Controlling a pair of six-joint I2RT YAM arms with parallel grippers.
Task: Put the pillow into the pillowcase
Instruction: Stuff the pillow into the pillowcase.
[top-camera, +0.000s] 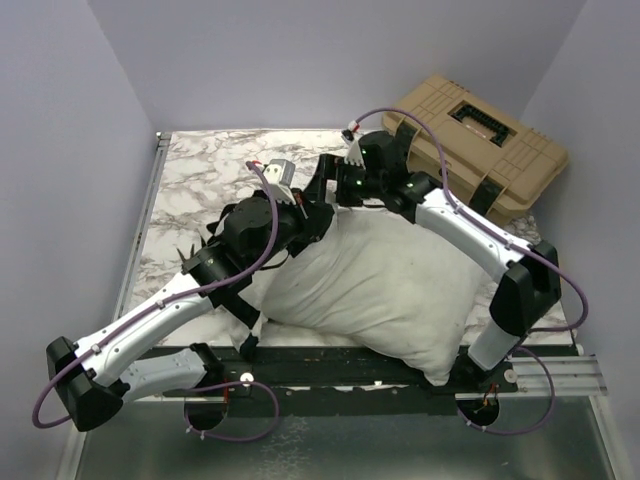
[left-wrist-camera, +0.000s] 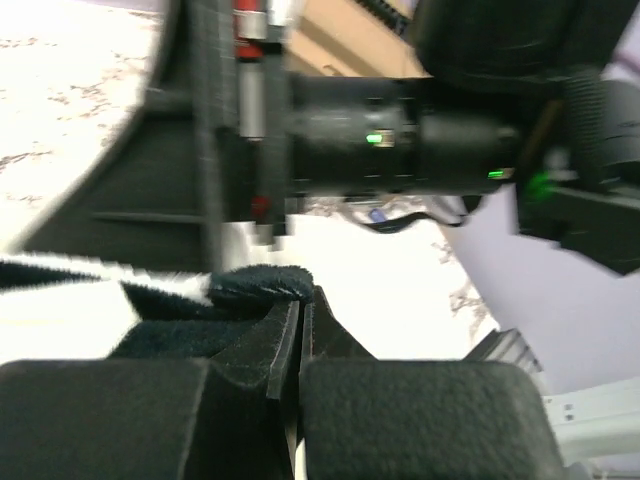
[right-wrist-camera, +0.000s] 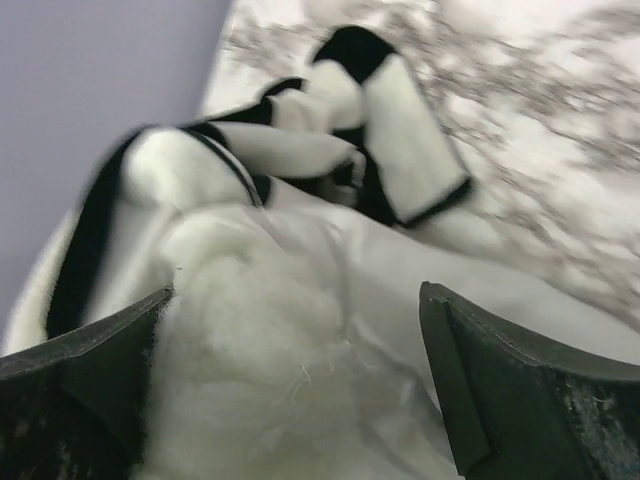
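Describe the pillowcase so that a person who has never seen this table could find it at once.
On the marble table lies a big white pillow. At its left end, mostly hidden under the left arm, limp fabric is bunched against it: the pillowcase. Its large black and white squares set it apart from the plain white pillow and the tan hard case.

Counted on the surface (top-camera: 200, 170): one pillow (top-camera: 380, 290), one pillowcase (right-wrist-camera: 400, 140), one tan case (top-camera: 480, 140). Two arms were noted: left arm (top-camera: 150, 320), right arm (top-camera: 470, 230).
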